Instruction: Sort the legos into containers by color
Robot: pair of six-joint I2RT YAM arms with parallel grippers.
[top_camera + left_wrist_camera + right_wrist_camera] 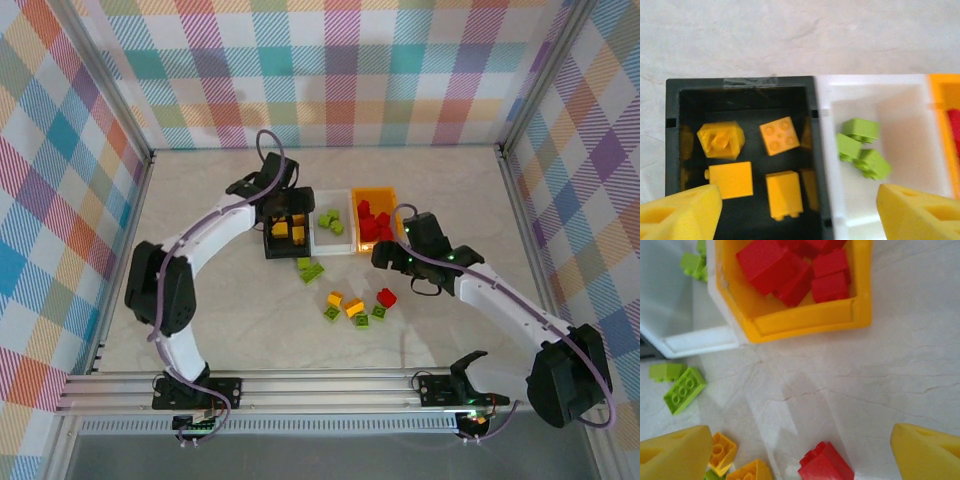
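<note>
White bin (pixel 331 244) is mid-row and holds green bricks (pixel 860 147). Black bin (pixel 270 248) touches its left side and holds yellow bricks (pixel 779 135). Orange bin (pixel 384 194) touches its right side and holds red bricks (pixel 790 270). Loose bricks (pixel 354 308), mixed colours, lie on the table (pixel 200 230) just on the arms' side of the white bin. Left gripper (pixel 800 215) is spread wide and empty, over the black bin beside the white one. Right gripper (pixel 800 455) is spread wide and empty, over a loose red brick (pixel 826 465).
</note>
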